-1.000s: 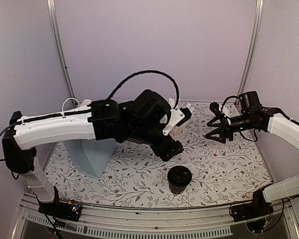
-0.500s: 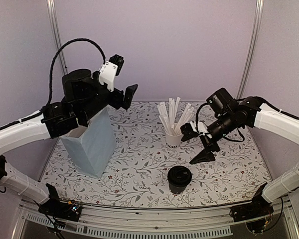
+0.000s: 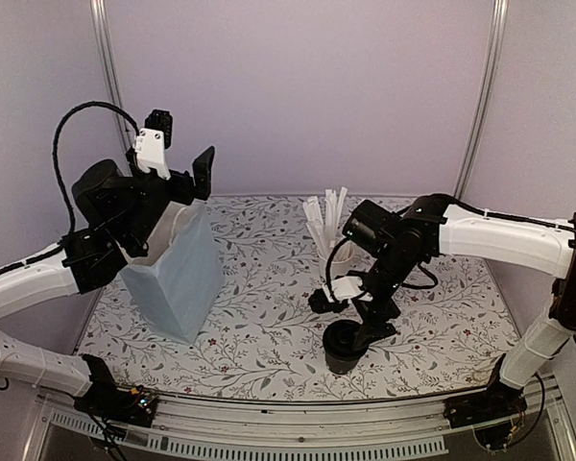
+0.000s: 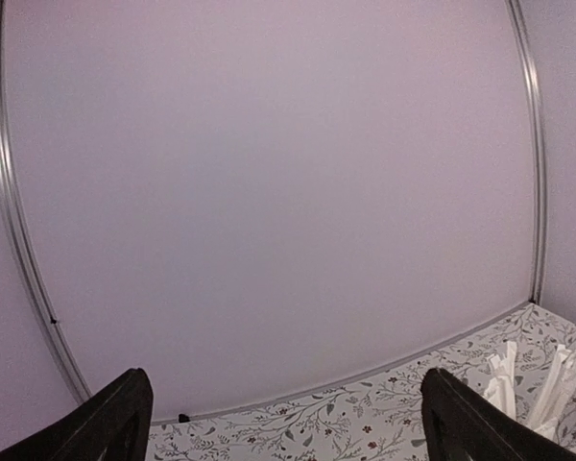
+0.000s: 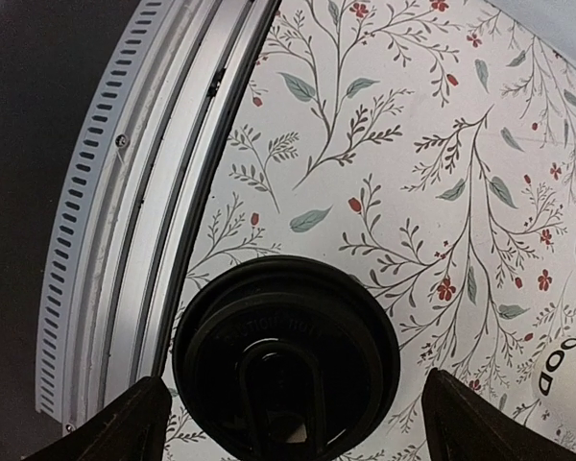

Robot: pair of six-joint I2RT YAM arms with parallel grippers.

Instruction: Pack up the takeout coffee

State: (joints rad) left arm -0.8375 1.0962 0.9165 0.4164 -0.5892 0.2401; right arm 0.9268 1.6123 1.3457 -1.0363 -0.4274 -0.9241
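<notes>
My right wrist view cuts my right jaws down to two dark fingertips [image 5: 134, 423] at the bottom corners. They stand wide apart and hold nothing. Between and below them is the takeout coffee [image 5: 286, 351], of which I see only the black lid from above; its wall is hidden there. The top view shows that wall, with the cup [image 3: 346, 346] standing on the floral desk [image 3: 269, 327] near the front rail [image 5: 125, 192], and my right arm crosses part of the white cup of wrapped sticks [image 3: 328, 230]. My left jaws are spread just as wide and empty, raised above the blue paper bag [image 3: 178, 283]. The left wrist view misses bag and coffee, giving only the back wall, a strip of desk and some stick tips [image 4: 547, 379].
</notes>
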